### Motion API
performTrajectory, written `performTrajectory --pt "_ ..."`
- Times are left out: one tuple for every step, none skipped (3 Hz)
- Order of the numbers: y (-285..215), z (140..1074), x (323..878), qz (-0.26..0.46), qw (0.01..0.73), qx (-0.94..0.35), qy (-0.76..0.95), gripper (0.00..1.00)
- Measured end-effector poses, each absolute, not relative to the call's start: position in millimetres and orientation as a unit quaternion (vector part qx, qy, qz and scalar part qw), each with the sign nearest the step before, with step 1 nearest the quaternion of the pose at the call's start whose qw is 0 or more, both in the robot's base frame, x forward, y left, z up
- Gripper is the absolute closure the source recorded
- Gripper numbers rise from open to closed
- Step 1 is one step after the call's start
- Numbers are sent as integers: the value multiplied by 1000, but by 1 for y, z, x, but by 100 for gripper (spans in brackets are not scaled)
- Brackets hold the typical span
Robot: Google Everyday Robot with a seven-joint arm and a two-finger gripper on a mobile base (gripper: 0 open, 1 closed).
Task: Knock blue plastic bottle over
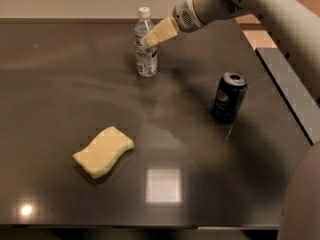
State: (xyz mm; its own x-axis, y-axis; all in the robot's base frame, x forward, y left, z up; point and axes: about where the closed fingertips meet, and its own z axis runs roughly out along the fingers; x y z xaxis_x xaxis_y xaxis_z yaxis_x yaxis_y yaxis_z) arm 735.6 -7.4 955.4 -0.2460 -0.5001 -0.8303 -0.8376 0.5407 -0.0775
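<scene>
The blue plastic bottle [147, 61] is a small clear bottle with a white cap. It stands upright at the back middle of the dark table [60, 84]. My gripper [148, 39] reaches in from the upper right on a grey arm. Its tan fingers are open, though they look like one wedge from this view. The near fingertip shows in front of the bottle's upper part. Nothing is held between the fingers.
A dark blue soda can [229, 97] stands upright to the right of the middle. A yellow sponge [103, 151] lies at the front left. A second dark surface [290, 89] adjoins the table's right edge. Part of the robot's body fills the lower right corner.
</scene>
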Motion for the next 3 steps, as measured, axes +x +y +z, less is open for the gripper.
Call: performTrajectory --pt "1 950 742 203 436 -437 760 0" --pt "9 948 746 211 438 -439 755 0" --pt "9 947 746 212 438 -439 755 0"
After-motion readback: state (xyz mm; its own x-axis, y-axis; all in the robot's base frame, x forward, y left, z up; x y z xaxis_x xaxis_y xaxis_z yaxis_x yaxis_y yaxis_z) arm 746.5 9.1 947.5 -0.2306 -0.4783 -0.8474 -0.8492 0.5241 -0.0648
